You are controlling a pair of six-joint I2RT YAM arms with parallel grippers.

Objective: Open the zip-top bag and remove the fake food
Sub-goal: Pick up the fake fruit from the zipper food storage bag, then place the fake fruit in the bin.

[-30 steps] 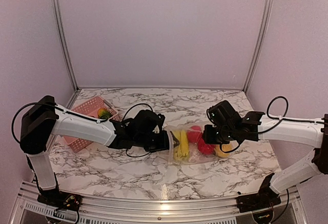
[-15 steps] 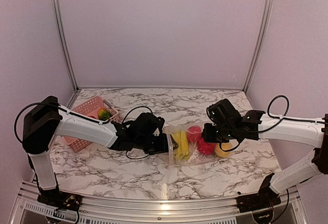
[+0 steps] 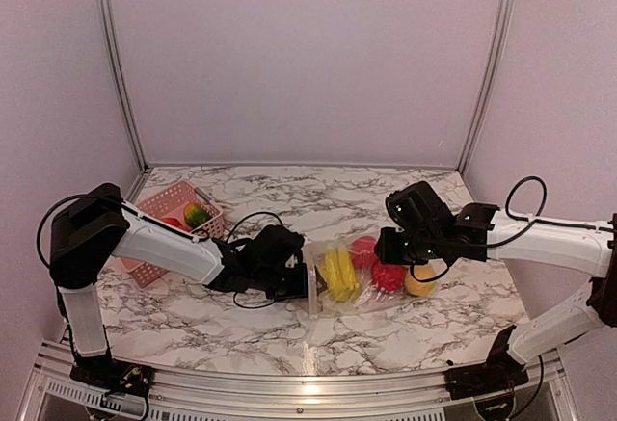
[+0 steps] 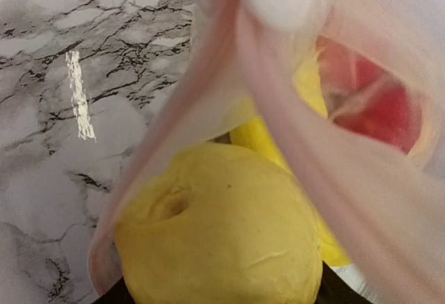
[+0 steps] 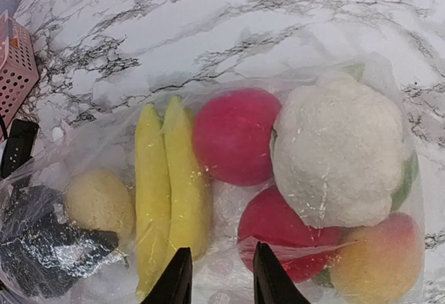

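The clear zip-top bag [image 3: 371, 298] lies on the marble with its mouth to the left. My left gripper [image 3: 301, 281] reaches in through the mouth and is shut on a yellow lemon [image 4: 222, 234], which fills the lower left wrist view under the bag's rim [image 4: 292, 130]. Through the plastic, the right wrist view shows the same lemon [image 5: 101, 203] and the left gripper [image 5: 42, 248]. Also inside are yellow bananas [image 5: 167, 193], two red fruits [image 5: 233, 137], a white cauliflower [image 5: 337, 151] and an orange piece [image 5: 375, 255]. My right gripper [image 5: 221, 276] sits over the bag, jaws narrowly apart with crinkled plastic between them.
A pink slatted basket [image 3: 159, 204] stands at the back left and holds a green-and-orange piece [image 3: 196, 214]. The left arm's black cable loops over the marble between basket and bag. Purple walls close in the table at the back and both sides.
My left gripper has drawn back to the left toward the bag's mouth with the lemon. The bag's mouth has shifted a little left, and the right gripper has risen a little.
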